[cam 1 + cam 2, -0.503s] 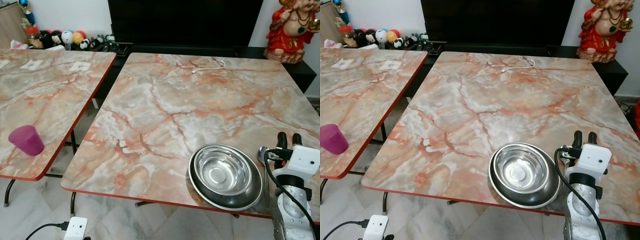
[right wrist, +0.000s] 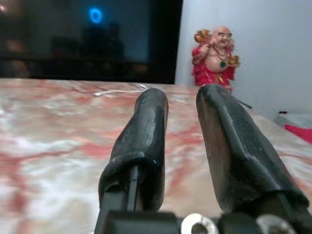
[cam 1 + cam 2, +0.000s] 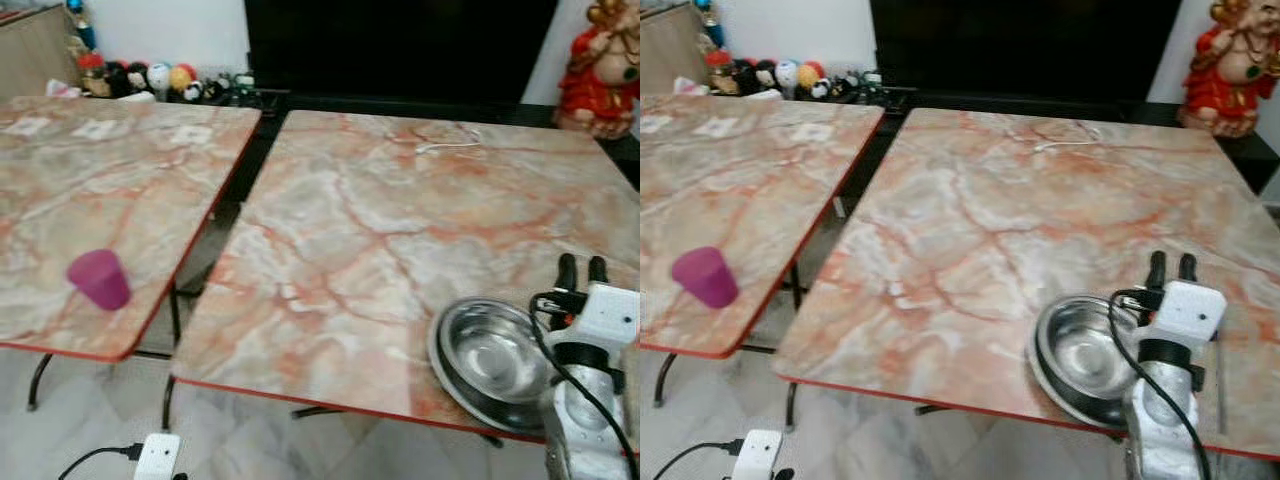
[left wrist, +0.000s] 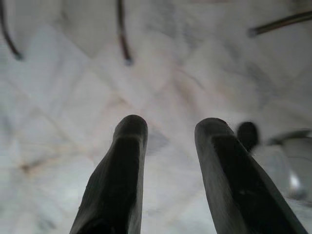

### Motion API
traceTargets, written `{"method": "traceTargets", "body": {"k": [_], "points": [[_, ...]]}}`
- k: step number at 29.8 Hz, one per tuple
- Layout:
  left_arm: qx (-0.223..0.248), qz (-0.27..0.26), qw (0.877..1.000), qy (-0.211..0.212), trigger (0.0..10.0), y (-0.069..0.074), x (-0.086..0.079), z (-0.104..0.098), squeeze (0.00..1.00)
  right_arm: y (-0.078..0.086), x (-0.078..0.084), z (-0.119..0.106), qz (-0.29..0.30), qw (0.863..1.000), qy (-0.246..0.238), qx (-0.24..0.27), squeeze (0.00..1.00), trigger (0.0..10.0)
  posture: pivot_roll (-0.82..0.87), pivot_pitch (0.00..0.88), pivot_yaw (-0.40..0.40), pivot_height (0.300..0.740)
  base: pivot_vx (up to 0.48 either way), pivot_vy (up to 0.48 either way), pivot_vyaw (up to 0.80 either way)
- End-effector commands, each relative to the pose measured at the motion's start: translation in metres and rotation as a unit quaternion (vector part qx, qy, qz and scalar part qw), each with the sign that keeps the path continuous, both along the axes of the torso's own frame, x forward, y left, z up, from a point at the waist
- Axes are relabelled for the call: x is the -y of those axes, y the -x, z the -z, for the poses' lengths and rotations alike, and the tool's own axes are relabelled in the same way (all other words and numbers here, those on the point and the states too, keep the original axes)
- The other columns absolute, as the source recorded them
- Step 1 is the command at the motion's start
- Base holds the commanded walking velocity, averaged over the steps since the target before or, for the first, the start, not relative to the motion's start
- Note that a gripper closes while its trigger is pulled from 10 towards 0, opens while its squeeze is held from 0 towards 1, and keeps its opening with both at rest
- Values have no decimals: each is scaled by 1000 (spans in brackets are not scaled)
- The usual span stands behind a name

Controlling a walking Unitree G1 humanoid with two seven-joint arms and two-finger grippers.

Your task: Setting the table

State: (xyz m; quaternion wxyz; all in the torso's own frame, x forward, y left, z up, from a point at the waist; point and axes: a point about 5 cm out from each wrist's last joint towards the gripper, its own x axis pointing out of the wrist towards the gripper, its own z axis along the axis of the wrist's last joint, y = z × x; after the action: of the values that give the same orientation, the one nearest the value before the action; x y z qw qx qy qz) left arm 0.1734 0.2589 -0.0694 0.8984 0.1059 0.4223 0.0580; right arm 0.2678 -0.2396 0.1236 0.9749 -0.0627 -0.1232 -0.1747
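The pink cup (image 3: 99,279) sits on the left bench — well left of the bowls (image 3: 492,362); the right claw (image 3: 581,268), open and empty, hovers beside them.

Marble table (image 3: 970,220) lies open beyond the steel bowls (image 3: 1080,360); cable (image 3: 1065,143) far off.

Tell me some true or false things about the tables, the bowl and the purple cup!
1. The purple cup stands on the left table. True.
2. The steel bowl sits in the middle of the right table. False: it sits near the front edge, by the right gripper.
3. The right gripper holds the bowl. False: its fingers are open with nothing between them.
4. A red statue stands behind the right table. True.
5. The left gripper points at the floor, fingers apart. True.
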Motion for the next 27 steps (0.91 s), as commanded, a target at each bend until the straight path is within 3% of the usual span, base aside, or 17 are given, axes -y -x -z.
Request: {"method": "traceTargets", "body": {"k": [1, 13, 27], "points": [[-8, -4, 1000, 7, 10000, 4, 0, 2, 0, 1, 5, -5, 7, 1000, 8, 9, 0, 10000, 106, 0, -9, 740, 0, 472, 0], [-12, -8, 1000, 3, 10000, 9, -10, 1, 0, -4, -1, -5, -8, 1000, 18, 8, 0, 10000, 112, 0, -16, 740, 0, 472, 0], [-11, -7, 1000, 6, 10000, 7, -2, 3, 0, -11, -5, -7, -20, 999, 22, 14, 0, 10000, 121, 0, -24, 740, 0, 474, 0]]}}
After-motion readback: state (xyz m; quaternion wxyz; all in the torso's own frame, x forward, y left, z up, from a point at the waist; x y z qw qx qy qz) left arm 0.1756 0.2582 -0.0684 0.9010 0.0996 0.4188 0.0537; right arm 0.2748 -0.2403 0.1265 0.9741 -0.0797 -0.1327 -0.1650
